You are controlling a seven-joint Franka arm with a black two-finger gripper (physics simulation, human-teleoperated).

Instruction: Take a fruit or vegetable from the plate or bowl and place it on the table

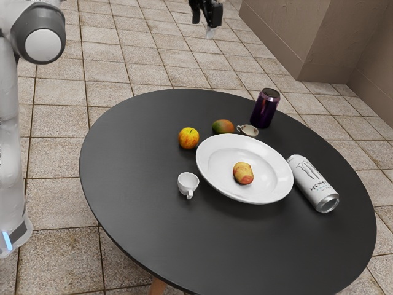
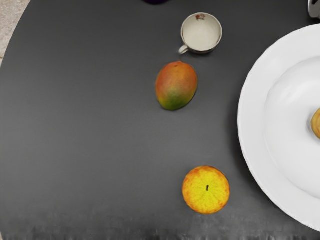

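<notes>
Although the exterior view has my claw [image 1: 207,19] near its upper edge, I cannot tell from it whether the claw is released or clenched. The yellow-red fruit [image 1: 243,173], which is the thing to take, lies inside the white plate [image 1: 209,161], near the middle. It looks a little longer than wide, so I would take hold across its narrower body, at about half its height. I suppose it is rather light and quite firm, but the skin may be smooth and could bruise, therefore a moderate squeeze is better than a hard one. Its rounded form may roll if one side is touched first.

In the wrist view, the same fruit is partly seen inside the plate, away from its rim. This should leave room for a descent from above, without pressing on the raised rim.
</notes>
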